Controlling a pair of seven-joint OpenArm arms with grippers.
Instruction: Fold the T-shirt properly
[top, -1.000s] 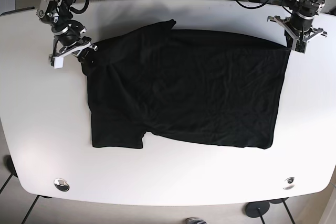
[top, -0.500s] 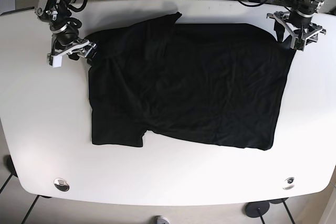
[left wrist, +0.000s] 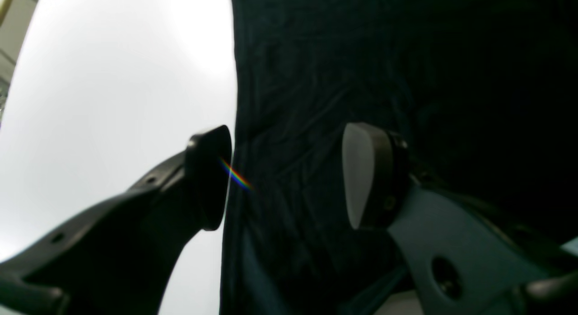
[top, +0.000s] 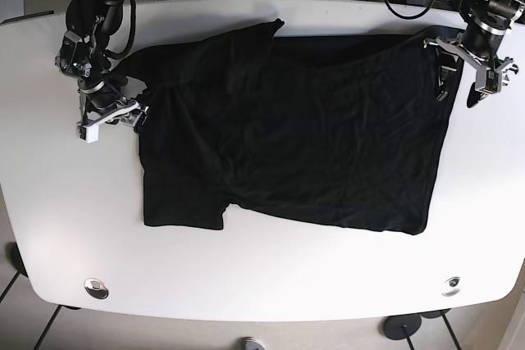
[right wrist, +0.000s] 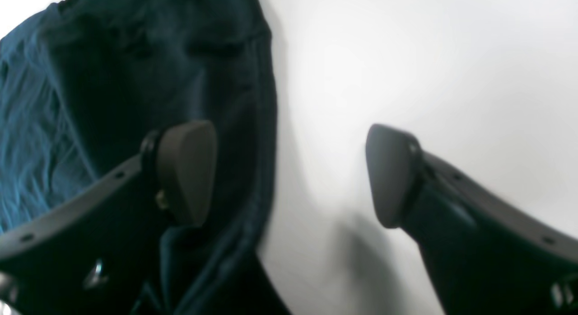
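- the right gripper (top: pixel 115 116) is seen at the left of the base view, low at the shirt's left edge; in its wrist view the jaws are spread wide, one pad (right wrist: pixel 187 170) over dark cloth, the other over bare table, nothing clamped.
- the black t-shirt (top: pixel 287 129) is spread flat across the middle of the white table (top: pixel 271 284), a sleeve sticking out at the lower left, its top edge near the table's far side.
- the left gripper (top: pixel 476 71) is found at the shirt's upper right corner; its jaws are parted, the hem running between the fingertips (left wrist: pixel 361 175), no cloth pinched.
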